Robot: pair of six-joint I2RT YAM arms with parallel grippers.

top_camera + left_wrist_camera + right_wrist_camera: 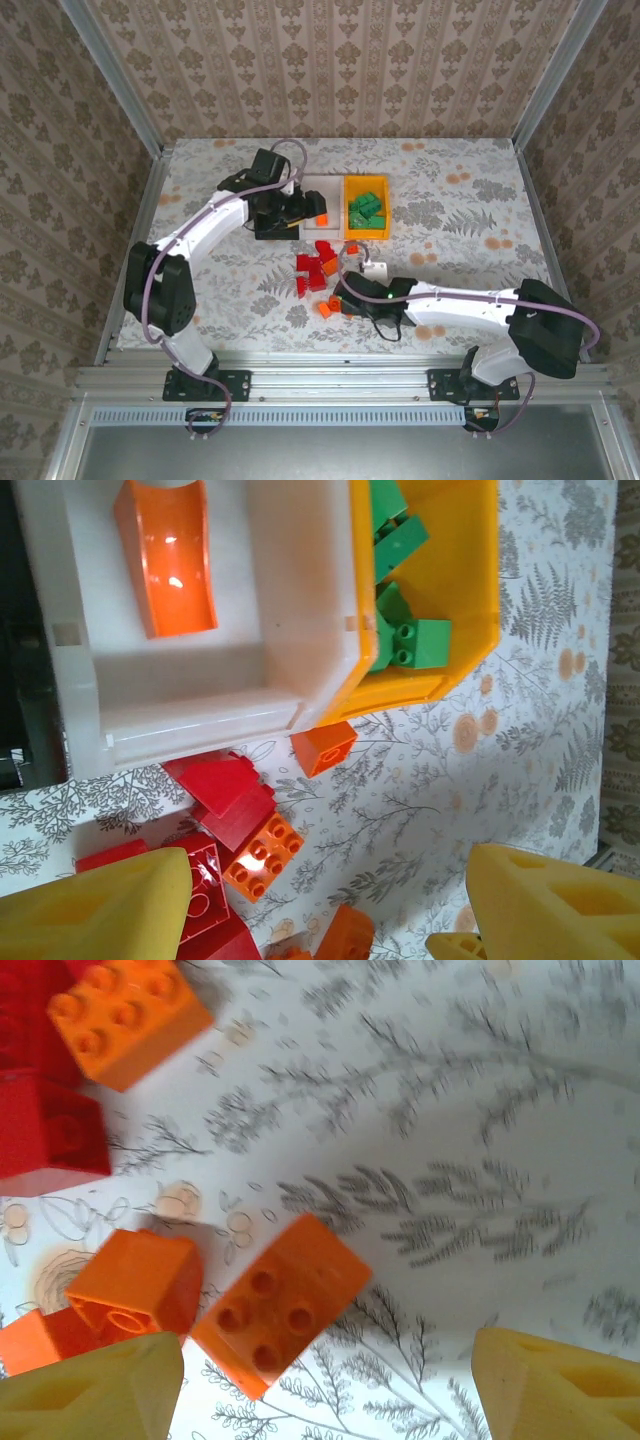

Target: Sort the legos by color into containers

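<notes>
Red and orange legos (315, 268) lie in a loose pile in front of the containers. The white bin (322, 181) holds an orange curved piece (170, 555). Beside it, the yellow bin (366, 236) holds green bricks (366, 208). A black bin (262, 232) is mostly hidden under my left arm. Over the near edge of the white bin hovers my left gripper (330, 900), open and with nothing between its fingers. My right gripper (325, 1380) is open low over the table. An orange brick (280, 1305) lies loose between its fingers, nearer the left one.
Two other orange bricks sit close by the right gripper's left finger. An orange brick (323, 748) rests against the yellow bin's front. Metal rails and wallpapered walls edge the table.
</notes>
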